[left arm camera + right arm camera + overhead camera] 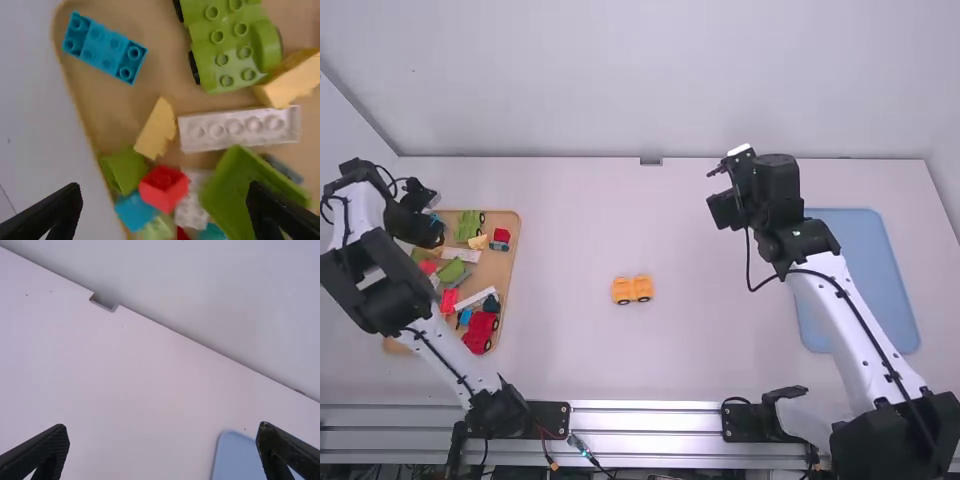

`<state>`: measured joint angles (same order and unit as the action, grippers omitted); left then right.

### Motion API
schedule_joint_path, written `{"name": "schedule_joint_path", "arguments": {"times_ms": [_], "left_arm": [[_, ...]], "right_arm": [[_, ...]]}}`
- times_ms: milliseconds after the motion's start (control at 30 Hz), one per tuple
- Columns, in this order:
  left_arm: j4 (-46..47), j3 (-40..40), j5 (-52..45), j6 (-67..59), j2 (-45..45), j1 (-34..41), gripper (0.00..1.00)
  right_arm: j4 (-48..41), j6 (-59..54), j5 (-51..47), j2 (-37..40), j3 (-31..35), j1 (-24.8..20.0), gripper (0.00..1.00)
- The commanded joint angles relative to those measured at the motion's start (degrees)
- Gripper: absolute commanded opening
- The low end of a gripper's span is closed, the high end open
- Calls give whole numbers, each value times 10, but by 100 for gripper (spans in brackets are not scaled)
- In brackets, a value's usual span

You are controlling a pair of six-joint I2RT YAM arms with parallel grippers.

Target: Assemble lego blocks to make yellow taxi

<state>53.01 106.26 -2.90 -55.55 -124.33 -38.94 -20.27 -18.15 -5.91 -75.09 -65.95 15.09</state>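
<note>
I have my left hand (428, 232) at the left of the high view, over the upper corner of the tan tray (508, 222), with its fingers spread and nothing between them. The arm hides much of the tray's left side. My right hand (723, 212), right of centre and above the worktop (570, 350), is spread and empty too.

The yellow-orange wheeled piece (632, 289) sits near the centre of the frame; I can't tell whether it's one block or two joined. In the left wrist view I see a small yellow block (156, 127) near the middle and a larger yellow block (290, 80) cut off at the right edge. The green wheeled car (225, 50) runs off the top, and the pieces low in that view are blurred. The blue tray (850, 240) lies at the right, partly covered by my right arm.
</note>
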Motion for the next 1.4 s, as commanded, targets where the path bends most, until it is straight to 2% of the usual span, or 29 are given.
{"name": "schedule_joint_path", "arguments": {"times_ms": [0,200,267,300,367,433,800,1000,1200,1367], "left_arm": [[-2,16,21,-110,-19,7,87],[-47,5,53,-135,-35,6,82],[-55,4,50,-138,-35,1,77],[-54,4,44,-149,-35,-1,70],[-48,4,37,-158,-35,-1,64],[-37,3,30,-161,-36,-1,63],[-37,3,25,-173,-77,-3,63],[-40,3,12,-184,-78,-13,62],[-42,3,-49,-193,-78,-36,62],[-47,3,-51,-197,-78,-38,61]], "right_arm": [[1,3,3,4,-15,0,99],[7,34,3,4,-15,0,99],[11,43,3,4,-15,0,99],[14,49,3,4,-15,0,99],[14,60,3,4,-15,0,99],[14,64,6,4,-15,0,99],[14,64,34,4,-15,2,99],[19,61,29,4,-15,23,99],[20,64,30,4,-15,25,99],[20,63,31,4,-15,26,99]]}}
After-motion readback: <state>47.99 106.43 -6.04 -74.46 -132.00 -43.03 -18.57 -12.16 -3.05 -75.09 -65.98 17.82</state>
